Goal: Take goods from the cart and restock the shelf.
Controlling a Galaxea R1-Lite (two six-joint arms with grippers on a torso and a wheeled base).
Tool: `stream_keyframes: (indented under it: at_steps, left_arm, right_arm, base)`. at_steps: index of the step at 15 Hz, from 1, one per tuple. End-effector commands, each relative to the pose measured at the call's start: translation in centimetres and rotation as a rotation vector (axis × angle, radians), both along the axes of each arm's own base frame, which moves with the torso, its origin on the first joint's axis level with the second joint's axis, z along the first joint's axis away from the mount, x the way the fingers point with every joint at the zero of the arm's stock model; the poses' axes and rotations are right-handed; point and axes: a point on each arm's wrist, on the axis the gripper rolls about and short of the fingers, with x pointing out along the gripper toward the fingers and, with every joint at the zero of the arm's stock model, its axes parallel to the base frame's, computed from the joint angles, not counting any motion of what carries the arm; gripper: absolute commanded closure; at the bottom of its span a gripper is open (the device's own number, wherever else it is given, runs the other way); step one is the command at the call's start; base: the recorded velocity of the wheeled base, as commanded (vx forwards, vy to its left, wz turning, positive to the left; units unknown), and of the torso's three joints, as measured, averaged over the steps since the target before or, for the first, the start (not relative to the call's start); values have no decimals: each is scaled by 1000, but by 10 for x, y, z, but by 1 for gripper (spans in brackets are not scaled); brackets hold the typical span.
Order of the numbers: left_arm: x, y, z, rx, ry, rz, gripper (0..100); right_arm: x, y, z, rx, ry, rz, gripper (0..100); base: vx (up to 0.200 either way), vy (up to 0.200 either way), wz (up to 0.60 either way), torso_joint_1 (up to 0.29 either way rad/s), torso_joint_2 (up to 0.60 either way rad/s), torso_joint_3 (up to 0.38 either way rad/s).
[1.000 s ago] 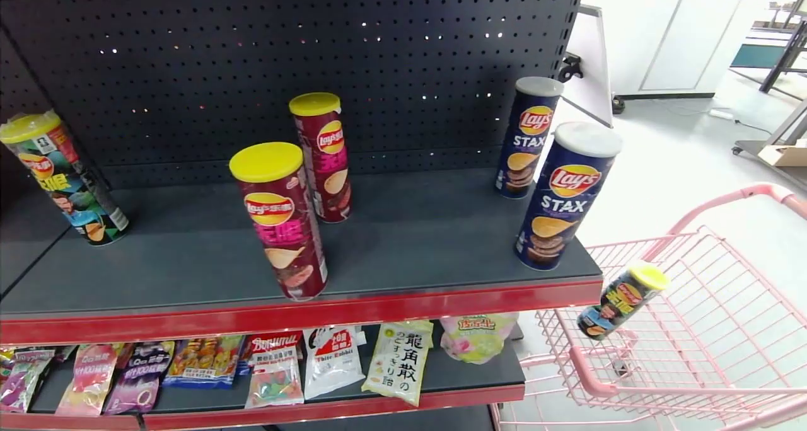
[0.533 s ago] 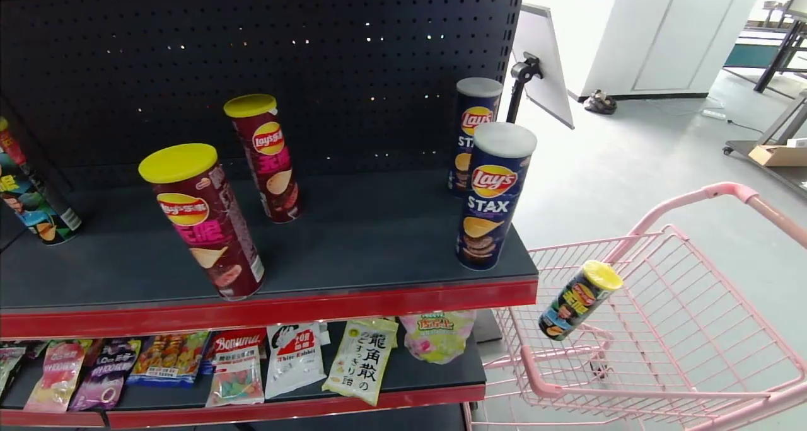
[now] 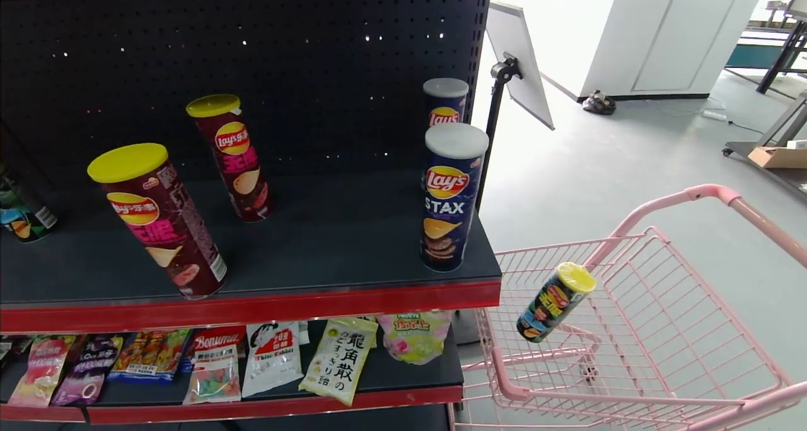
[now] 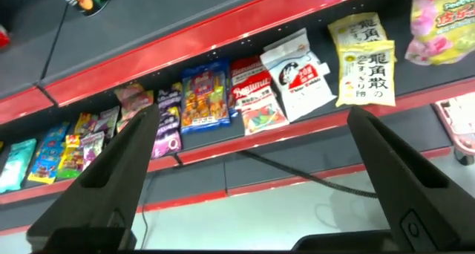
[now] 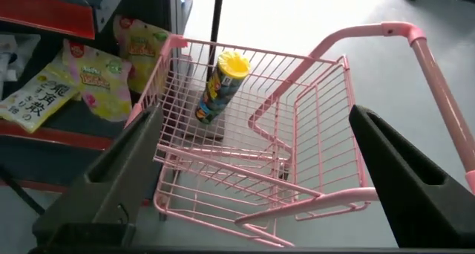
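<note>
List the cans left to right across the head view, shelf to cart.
left-edge can → front maroon can → rear maroon can → front blue can → tilted can in the cart. The rear blue can lines up with the front one, so it is left out.

In the head view the shelf [image 3: 252,308] takes the left and centre; the cart [image 3: 709,193] stands at lower right, just beside the shelf's end; a tilted can [image 3: 555,302] leans inside the cart, near its shelf-side wall; on the upper board, the left front can [image 3: 157,220] stands before the left rear can [image 3: 230,157]; at the right end, the right front can [image 3: 449,198] stands before the right rear can [image 3: 444,100]; snack bags [image 3: 334,362] lie in a row on the lower board.
</note>
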Motion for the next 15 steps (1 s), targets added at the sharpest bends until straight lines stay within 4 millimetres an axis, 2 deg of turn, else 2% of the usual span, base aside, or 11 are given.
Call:
stream_keyframes:
  at_steps: [1,12,15]
  left_arm:
    - [0,0,-1,0,2,-2,0]
    - [-2,3,-2,-6,-19,-37,0]
    - [-2,3,-2,-6,-15,-46,0]
  right_arm:
    - [0,0,-4,-3,10,-3,0]
    - [-1,0,-9,-38,34,-17,0]
    - [-1,0,-7,-50,27,-17,0]
  base:
    - [0,0,0,0,0,0]
    - [0,0,0,0,0,0]
    - [0,0,-600,1,-1,-1]
